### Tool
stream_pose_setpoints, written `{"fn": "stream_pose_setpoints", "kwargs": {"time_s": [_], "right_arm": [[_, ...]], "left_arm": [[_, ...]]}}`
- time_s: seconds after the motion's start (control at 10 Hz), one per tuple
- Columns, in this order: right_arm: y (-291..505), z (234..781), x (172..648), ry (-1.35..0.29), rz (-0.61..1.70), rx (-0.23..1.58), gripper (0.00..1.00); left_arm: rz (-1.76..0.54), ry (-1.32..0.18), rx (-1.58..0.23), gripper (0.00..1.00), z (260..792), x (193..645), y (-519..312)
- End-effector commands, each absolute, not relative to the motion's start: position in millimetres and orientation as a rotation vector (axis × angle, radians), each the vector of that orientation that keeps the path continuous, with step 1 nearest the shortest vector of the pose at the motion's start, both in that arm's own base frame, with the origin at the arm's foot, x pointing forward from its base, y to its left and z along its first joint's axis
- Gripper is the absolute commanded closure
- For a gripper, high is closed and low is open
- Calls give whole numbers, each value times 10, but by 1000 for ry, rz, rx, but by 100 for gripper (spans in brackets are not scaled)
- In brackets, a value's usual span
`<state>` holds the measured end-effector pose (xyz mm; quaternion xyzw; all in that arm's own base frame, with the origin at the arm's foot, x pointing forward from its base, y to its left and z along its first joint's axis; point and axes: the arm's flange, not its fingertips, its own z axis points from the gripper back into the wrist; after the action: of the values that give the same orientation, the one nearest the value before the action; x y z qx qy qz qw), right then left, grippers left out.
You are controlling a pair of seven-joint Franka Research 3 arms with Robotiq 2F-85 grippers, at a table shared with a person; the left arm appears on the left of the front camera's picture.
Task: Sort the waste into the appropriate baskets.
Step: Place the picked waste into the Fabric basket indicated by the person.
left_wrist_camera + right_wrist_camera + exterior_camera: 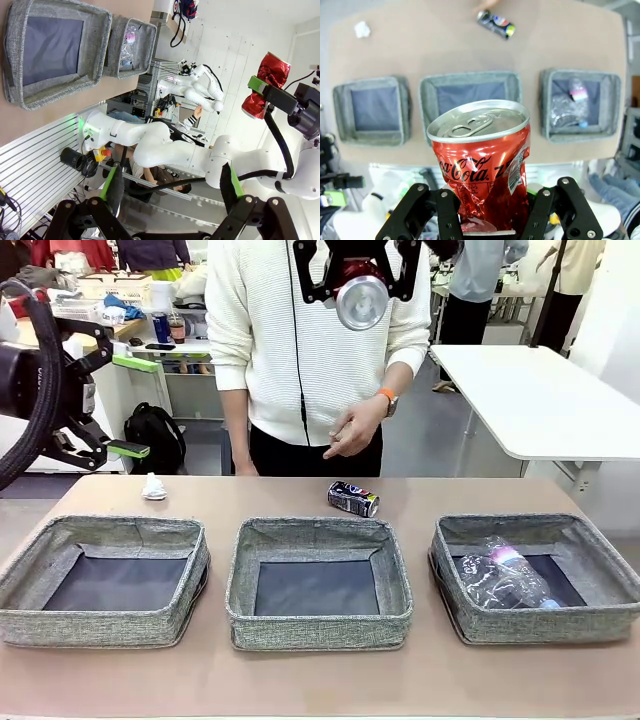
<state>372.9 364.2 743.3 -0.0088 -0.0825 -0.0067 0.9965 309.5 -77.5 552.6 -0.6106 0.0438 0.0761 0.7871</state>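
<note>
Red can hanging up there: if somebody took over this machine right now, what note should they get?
The right end effector is shut on the red can, high above the table.
The left end effector is open, holding nothing, off the table's left side.
Done: the clear plastic bottle lies in the right basket, with what looks like the clear plastic bag.
Left: the red can; the dark can, lying beyond the middle basket; the tissue wad, beyond the left basket.

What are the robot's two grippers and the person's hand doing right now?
Left gripper: open, holding nothing.
Right gripper: closed on the red can.
Person's hand: loosely curled, apparently empty.
</note>
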Motion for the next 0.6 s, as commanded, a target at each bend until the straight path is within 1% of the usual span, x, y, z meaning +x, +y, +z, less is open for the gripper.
{"fn": "stream_pose_setpoints", "kwargs": {"time_s": [0.0,0.5], "right_arm": [[3612,7430,3711,-161,-6,-16,100],[3612,7430,3711,-161,-6,-16,100]], "left_arm": [[173,102,-1339,0,5557,3095,-790],[173,102,-1339,0,5557,3095,-790]]}}
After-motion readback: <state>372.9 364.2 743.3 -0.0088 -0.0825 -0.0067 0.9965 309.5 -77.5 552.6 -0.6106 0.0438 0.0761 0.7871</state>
